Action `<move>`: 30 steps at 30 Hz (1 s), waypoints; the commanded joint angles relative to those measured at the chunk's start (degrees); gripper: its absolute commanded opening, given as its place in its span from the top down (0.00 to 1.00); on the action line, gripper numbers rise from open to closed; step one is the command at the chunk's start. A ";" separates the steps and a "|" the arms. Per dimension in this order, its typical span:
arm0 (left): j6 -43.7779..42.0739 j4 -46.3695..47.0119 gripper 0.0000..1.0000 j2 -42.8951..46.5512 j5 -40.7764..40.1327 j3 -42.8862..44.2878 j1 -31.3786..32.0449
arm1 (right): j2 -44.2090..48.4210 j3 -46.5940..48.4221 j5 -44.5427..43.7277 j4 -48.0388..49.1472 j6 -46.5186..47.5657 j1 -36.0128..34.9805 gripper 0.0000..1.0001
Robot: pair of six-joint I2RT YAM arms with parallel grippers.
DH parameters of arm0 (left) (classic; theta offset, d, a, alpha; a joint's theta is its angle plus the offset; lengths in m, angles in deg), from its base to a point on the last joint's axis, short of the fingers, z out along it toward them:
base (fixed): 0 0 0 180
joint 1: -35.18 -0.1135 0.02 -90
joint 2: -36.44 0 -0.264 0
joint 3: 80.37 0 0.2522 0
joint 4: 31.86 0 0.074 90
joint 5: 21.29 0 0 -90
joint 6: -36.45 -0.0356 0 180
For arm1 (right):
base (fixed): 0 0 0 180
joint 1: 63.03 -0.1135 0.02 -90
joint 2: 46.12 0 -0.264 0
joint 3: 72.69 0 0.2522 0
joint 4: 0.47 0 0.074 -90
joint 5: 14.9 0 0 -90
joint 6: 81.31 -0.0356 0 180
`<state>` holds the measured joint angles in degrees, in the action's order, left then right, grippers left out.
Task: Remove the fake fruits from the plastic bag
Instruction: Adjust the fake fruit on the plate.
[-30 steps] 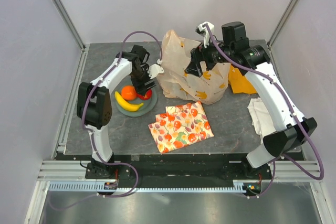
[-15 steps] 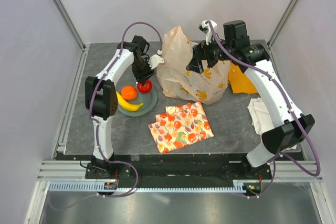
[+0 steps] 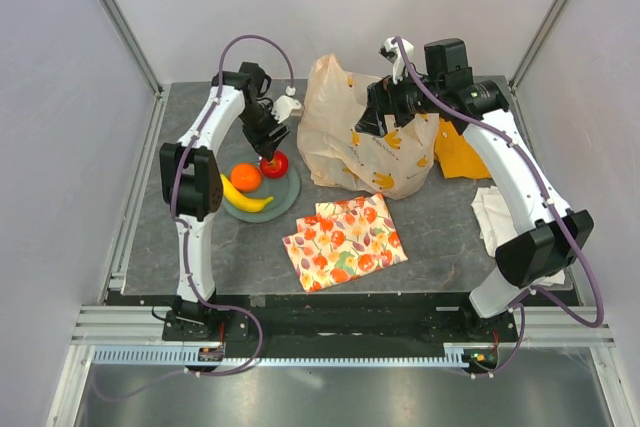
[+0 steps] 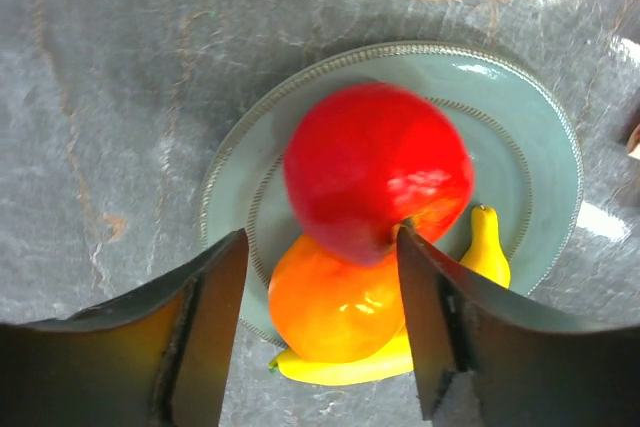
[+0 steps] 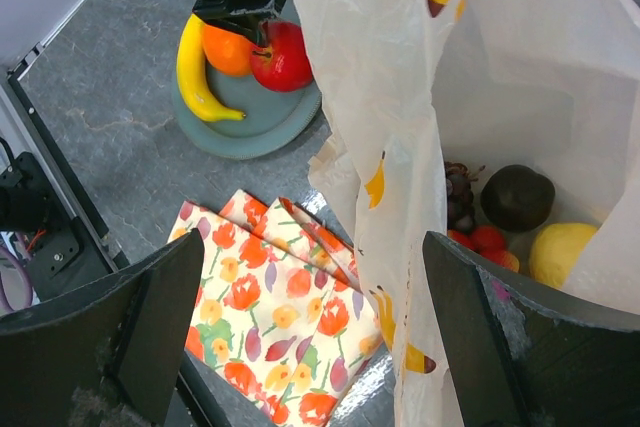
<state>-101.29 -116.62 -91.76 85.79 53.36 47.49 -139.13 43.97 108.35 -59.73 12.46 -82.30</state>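
**Desk:** What's on the left?

**Operator:** Left of centre in the overhead view I've got the grey-green plate. The banana, the orange and the red apple are on it, the apple touching the orange. My left gripper hangs right over the apple, fingers spread and gripping nothing.

**Desk:** And the middle?

**Operator:** The plastic bag stands at upper centre, just right of the plate, mouth up. Below it in the frame the fruit-printed cloth lies flat on the table.

**Desk:** Anything inside the bag?

**Operator:** Yes. At the lower right of my right wrist view I see dark grapes, a dark round fruit, red grapes and the lemon, all at the bottom of the bag.

**Desk:** Right hand?

**Operator:** My right gripper sits at the bag's mouth, fingers wide apart. The bag's near wall hangs between them, not pinched. I can't tell whether either finger touches it. At far right lies a folded white cloth.
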 commanded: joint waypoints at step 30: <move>7.58 29.25 0.01 15.80 -8.03 -26.80 5.00 | -0.77 1.08 2.16 3.22 -1.31 0.99 0.02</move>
<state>-93.27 -90.11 -74.37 79.19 24.86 52.50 -139.83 43.97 109.38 -58.41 11.59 -81.53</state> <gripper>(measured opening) 0.991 0.982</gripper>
